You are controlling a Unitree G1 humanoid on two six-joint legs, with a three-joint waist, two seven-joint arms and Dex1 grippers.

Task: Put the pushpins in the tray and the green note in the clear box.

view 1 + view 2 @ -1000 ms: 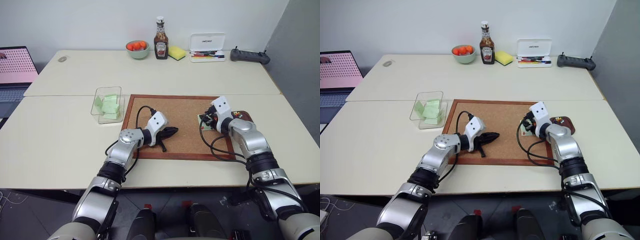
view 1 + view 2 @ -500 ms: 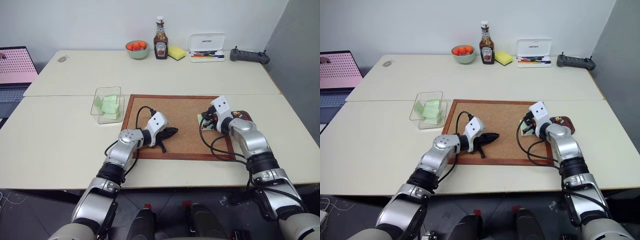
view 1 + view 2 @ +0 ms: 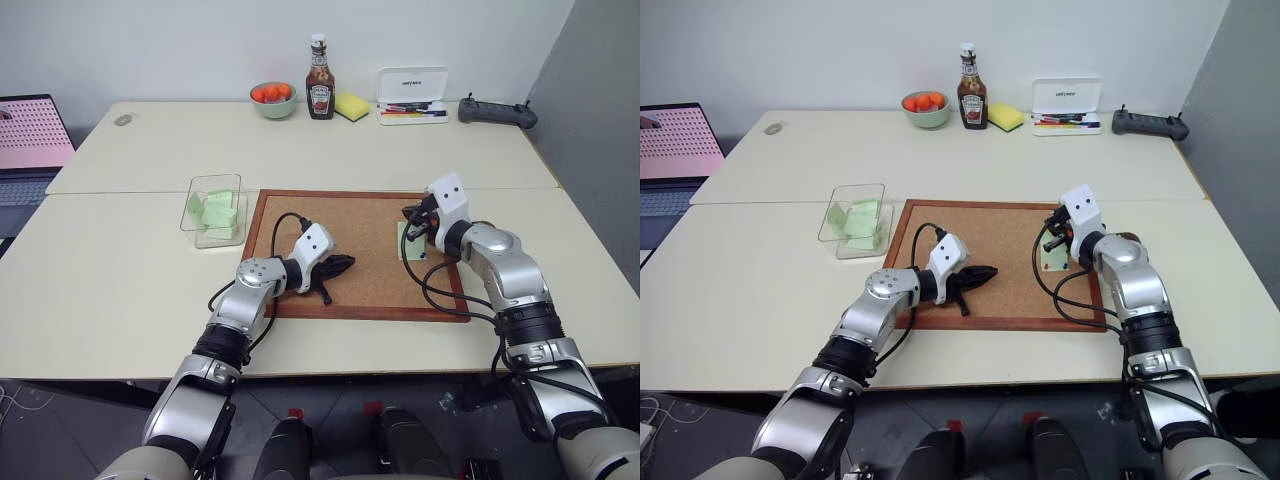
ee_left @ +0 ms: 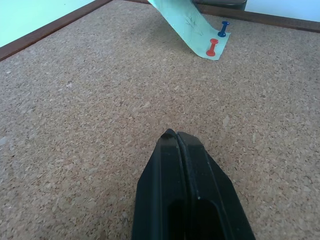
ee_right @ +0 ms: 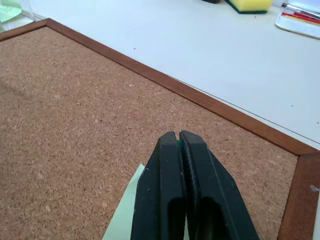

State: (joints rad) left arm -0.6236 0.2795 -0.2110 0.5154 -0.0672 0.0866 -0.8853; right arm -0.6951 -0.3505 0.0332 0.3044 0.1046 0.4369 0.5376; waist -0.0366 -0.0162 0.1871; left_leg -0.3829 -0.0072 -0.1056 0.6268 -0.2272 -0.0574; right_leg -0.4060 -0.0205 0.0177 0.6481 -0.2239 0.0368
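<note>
While pinned, green note [image 5: 123,218] rises between closed right jaws.

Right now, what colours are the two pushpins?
One red, one blue; clearest in the left wrist view.

A: What is showing near the right hand [image 3: 1050,232]?
B: Two pushpins [image 4: 218,38], one red and one blue, are sitting on one green note [image 4: 192,27].
A: And beyond the left hand [image 3: 986,271]?
B: One clear box [image 3: 855,214] is standing there.
</note>
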